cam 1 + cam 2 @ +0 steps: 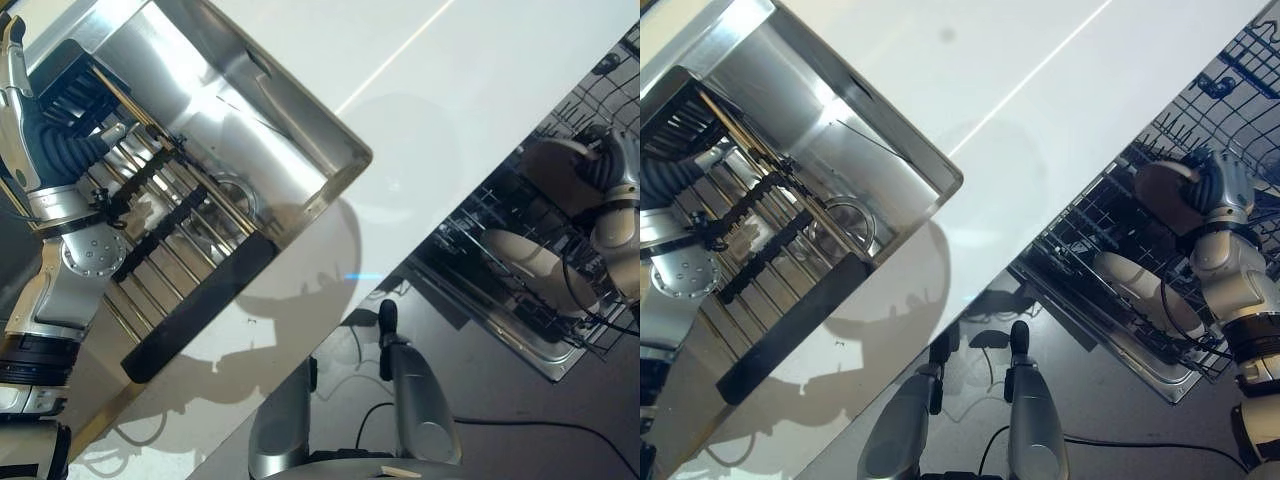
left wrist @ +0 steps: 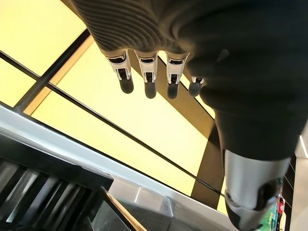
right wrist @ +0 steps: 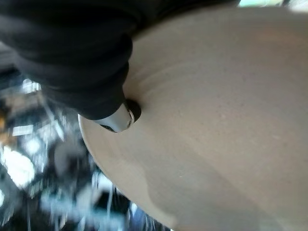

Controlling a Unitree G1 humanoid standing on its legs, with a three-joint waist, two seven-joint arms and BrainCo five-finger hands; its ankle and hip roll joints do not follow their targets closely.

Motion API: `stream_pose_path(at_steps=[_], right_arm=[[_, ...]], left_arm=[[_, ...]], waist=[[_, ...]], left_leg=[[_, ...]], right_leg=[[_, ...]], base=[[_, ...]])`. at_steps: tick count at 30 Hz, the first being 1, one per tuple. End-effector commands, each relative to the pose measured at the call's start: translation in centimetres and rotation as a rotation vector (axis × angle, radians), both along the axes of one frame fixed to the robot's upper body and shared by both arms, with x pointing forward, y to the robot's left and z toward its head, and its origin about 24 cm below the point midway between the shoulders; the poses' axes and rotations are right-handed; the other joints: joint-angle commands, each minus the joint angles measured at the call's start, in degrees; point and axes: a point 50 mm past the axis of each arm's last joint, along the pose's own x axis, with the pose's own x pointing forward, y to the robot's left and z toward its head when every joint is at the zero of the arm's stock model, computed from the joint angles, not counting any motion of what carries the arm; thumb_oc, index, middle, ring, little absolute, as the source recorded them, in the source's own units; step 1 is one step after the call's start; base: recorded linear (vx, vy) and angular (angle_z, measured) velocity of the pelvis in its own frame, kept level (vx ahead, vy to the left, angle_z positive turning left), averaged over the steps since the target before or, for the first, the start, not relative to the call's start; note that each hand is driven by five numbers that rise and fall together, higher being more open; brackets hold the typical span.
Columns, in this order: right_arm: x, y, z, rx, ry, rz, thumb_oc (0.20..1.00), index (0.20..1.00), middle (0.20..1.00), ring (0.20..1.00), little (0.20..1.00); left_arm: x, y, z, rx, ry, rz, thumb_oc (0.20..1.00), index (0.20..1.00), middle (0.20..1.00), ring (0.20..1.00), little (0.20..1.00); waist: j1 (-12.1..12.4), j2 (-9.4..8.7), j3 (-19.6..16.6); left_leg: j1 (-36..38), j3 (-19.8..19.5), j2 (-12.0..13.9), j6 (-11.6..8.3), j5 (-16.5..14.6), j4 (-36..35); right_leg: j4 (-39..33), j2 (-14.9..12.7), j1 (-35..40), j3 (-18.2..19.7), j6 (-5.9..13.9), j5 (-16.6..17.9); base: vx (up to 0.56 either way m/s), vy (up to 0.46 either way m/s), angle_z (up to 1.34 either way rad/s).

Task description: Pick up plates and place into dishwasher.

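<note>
My right hand (image 1: 1212, 185) is over the dishwasher rack (image 1: 1120, 240) and pinches a beige plate (image 1: 1162, 192), one finger (image 3: 118, 118) pressed on its face. A second plate (image 1: 1140, 285) already stands in the rack, just below the one I hold. My left hand (image 2: 149, 77) is raised beside the drying rack (image 1: 170, 230) in the sink (image 1: 300, 130), fingers straight and holding nothing. The white bench (image 1: 450, 110) lies between sink and dishwasher.

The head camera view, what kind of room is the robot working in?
Most likely a kitchen: a stainless steel sink set in a white countertop, and an open dishwasher's black wire rack beside it, where the right hand holds a beige round plate.
</note>
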Motion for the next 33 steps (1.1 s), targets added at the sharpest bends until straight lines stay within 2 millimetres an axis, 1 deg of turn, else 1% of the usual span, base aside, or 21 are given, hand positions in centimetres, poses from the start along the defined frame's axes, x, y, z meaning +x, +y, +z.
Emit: stream_pose_path(at_steps=[1, 4, 11, 12, 13, 14, 22, 26, 30, 33], right_arm=[[0.3, -0.4, -0.7, -0.006, 0.187, 0.010, 0.200, 0.200, 0.200, 0.200, 0.200], [0.7, -1.2, -1.0, 0.001, 0.253, -0.036, 0.200, 0.200, 0.200, 0.200, 0.200], [0.7, -3.0, -1.3, -0.001, 0.221, -0.169, 0.200, 0.200, 0.200, 0.200, 0.200], [0.7, -3.0, -1.2, 0.000, 0.210, -0.178, 0.216, 0.216, 0.216, 0.216, 0.216], [0.7, -3.0, -1.1, -0.001, 0.192, -0.188, 0.708, 0.708, 0.708, 0.708, 0.708], [0.6, -3.0, -1.1, -0.008, 0.183, -0.196, 1.000, 1.000, 1.000, 1.000, 1.000], [0.1, -3.5, -0.7, -0.018, 0.124, -0.243, 1.000, 1.000, 1.000, 1.000, 1.000], [-0.1, -3.5, -0.3, -0.003, 0.105, -0.238, 1.000, 1.000, 1.000, 1.000, 1.000], [-0.1, -3.3, -0.1, -0.011, 0.086, -0.238, 1.000, 1.000, 1.000, 1.000, 1.000], [-0.3, -3.3, 0.2, -0.013, 0.062, -0.243, 1.000, 1.000, 1.000, 1.000, 1.000]], left_arm=[[-0.2, 0.1, 2.0, 0.022, -0.058, 0.009, 1.000, 1.000, 1.000, 1.000, 1.000], [0.2, 0.0, 2.7, 0.037, -0.062, 0.001, 1.000, 1.000, 1.000, 1.000, 1.000], [0.5, -0.2, 2.9, 0.035, -0.065, -0.010, 1.000, 1.000, 1.000, 1.000, 1.000], [0.5, -0.2, 2.9, 0.034, -0.066, -0.010, 1.000, 1.000, 1.000, 1.000, 1.000], [0.4, -0.2, 2.7, 0.034, -0.067, -0.008, 1.000, 1.000, 1.000, 1.000, 1.000], [0.4, -0.2, 2.7, 0.033, -0.068, -0.007, 1.000, 1.000, 1.000, 1.000, 1.000], [0.2, -0.1, 2.7, 0.031, -0.057, -0.008, 1.000, 1.000, 1.000, 1.000, 1.000], [0.1, 0.0, 2.3, 0.012, -0.042, -0.023, 1.000, 1.000, 1.000, 1.000, 1.000], [0.1, -0.1, 1.4, 0.011, -0.014, -0.035, 1.000, 1.000, 1.000, 1.000, 1.000], [0.0, -0.1, 1.4, 0.014, -0.007, -0.036, 1.000, 1.000, 1.000, 1.000, 1.000]], waist=[[-0.4, 0.02, -0.9], [0.1, 0.48, 0.4], [0.6, 1.73, 1.8], [0.6, 1.83, 2.0], [0.5, 1.95, 2.2], [0.4, 2.00, 2.2], [0.1, 1.95, 2.1], [-0.1, 1.69, 2.0], [-0.2, 1.52, 1.7], [-0.3, 1.27, 1.6]], left_leg=[[-5.9, -0.4, 1.8, -0.32, 1.3, 4.0], [-6.8, -0.4, 1.7, -0.24, 1.6, 4.5], [-7.6, -0.5, 1.4, 0.12, 2.1, 4.8], [-7.6, -0.5, 1.4, 0.15, 2.1, 4.8], [-7.6, -0.4, 1.4, 0.23, 2.2, 4.8], [-7.5, -0.4, 1.4, 0.28, 2.2, 4.8], [-6.7, 0.1, 1.6, 0.22, 2.6, 4.2], [-6.4, 0.3, 1.6, 0.33, 2.6, 3.8], [-6.0, 0.6, 1.6, 0.35, 2.6, 3.4], [-5.5, 0.8, 1.7, 0.44, 2.6, 3.3]], right_leg=[[-1.5, -0.9, 0.4, -0.6, 0.95, -2.2], [-1.0, -1.0, -0.2, -1.0, 0.69, -2.2], [-0.9, -0.8, -0.6, -1.6, 0.47, -2.0], [-0.8, -0.7, -0.6, -1.6, 0.40, -2.1], [-0.7, -0.6, -0.5, -1.7, 0.33, -2.1], [-0.7, -0.6, -0.4, -1.7, 0.31, -2.1], [-1.7, -0.5, 0.9, -1.7, 0.33, -1.8], [-2.8, -0.6, 1.3, -1.5, 0.55, -1.1], [-3.7, -0.6, 1.7, -1.4, 0.80, -0.5], [-4.0, -0.6, 2.3, -1.5, 0.86, -0.4]], base=[[-0.04, -0.081, 0.02], [-0.03, -0.080, 0.00], [-0.03, -0.039, -0.01], [-0.04, -0.012, 0.00], [-0.03, -0.006, 0.00], [-0.03, -0.004, 0.00], [-0.01, -0.001, 0.00], [-0.03, -0.013, 0.01], [0.00, 0.000, 0.00], [0.00, 0.000, 0.00]])
